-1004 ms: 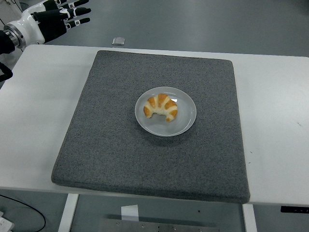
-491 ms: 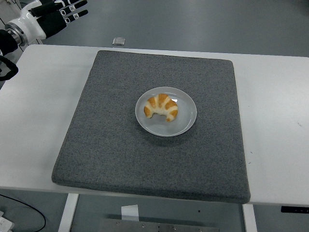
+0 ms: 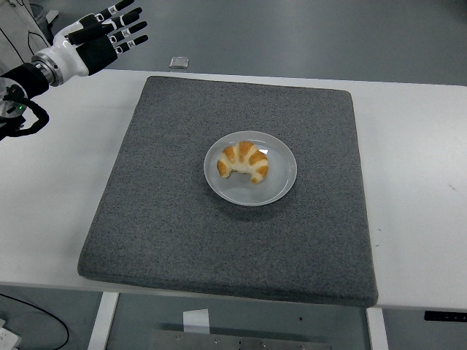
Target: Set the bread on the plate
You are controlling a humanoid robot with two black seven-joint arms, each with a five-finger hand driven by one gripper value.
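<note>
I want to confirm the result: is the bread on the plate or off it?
On it. The bread lies wholly inside the rim of the plate, left of its centre, and nothing holds it.

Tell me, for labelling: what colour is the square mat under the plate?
Speckled dark grey felt mat, clearest in the head view.

Bread (image 3: 244,162) on plate (image 3: 281,186), mid-mat (image 3: 160,211)

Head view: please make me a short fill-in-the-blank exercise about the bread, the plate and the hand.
1. The bread lies on the ____.
2. The plate stands on a grey ____.
3. The left hand, at the far left corner, holds ____.
4. The bread is shaped like a ____.

Missing words: plate; mat; nothing; croissant
</note>
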